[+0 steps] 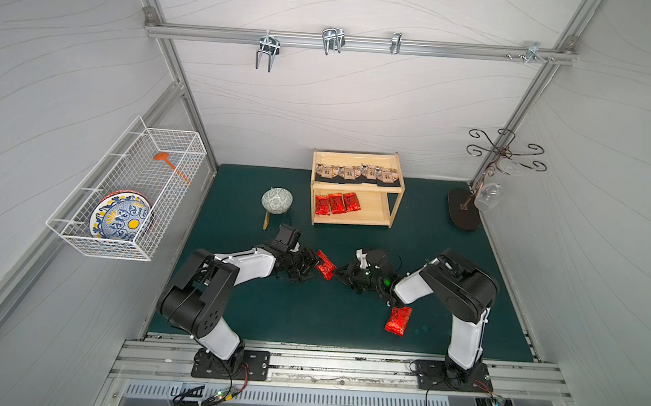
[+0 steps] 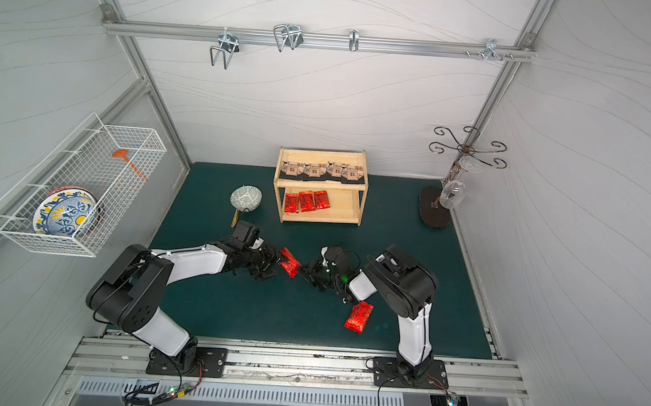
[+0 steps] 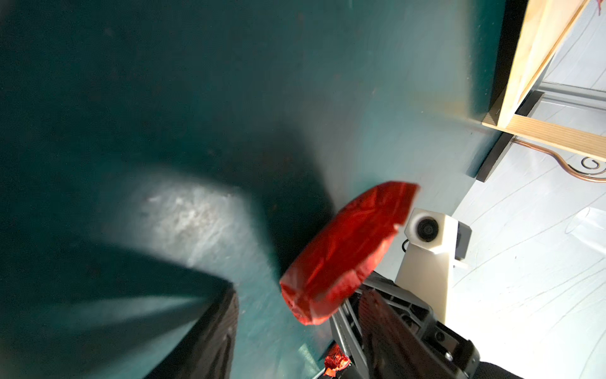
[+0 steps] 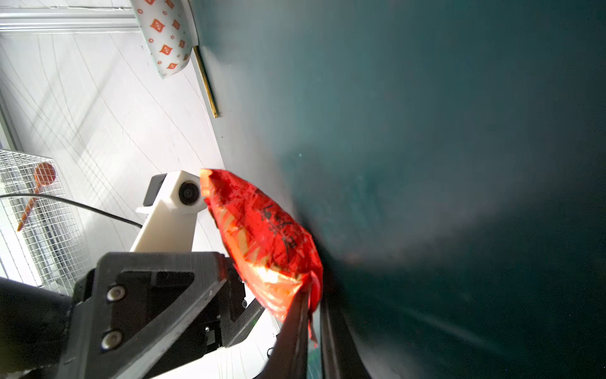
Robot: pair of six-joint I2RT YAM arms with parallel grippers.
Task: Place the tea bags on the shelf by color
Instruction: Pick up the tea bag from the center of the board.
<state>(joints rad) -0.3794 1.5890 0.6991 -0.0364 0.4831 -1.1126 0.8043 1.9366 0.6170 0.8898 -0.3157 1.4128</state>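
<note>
L arm [image 1: 241, 262] + R arm [image 1: 461, 286] meet over green mat [image 1: 269, 309], prob mid-air handoff/regrip. Shelf [image 1: 354, 222] at back: 4 beige tea bags [image 1: 359, 174] top tier, 3 red sachets [image 1: 335, 203] lower tier, i.e. sorted by color. R gripper [image 4: 313, 318] pinched tight on corner of held red sachet [image 4: 262, 236]; L gripper [image 3: 296, 292] fingers spread wide round its other end, not clamping. On mat near R arm lies last red sachet [image 1: 398, 320], loose.

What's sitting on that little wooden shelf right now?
Four beige-brown tea bags line the shelf's top tier; three red tea bags lie on the bottom tier. The top tier covers the back of the bottom one, so anything there is hidden.
</note>
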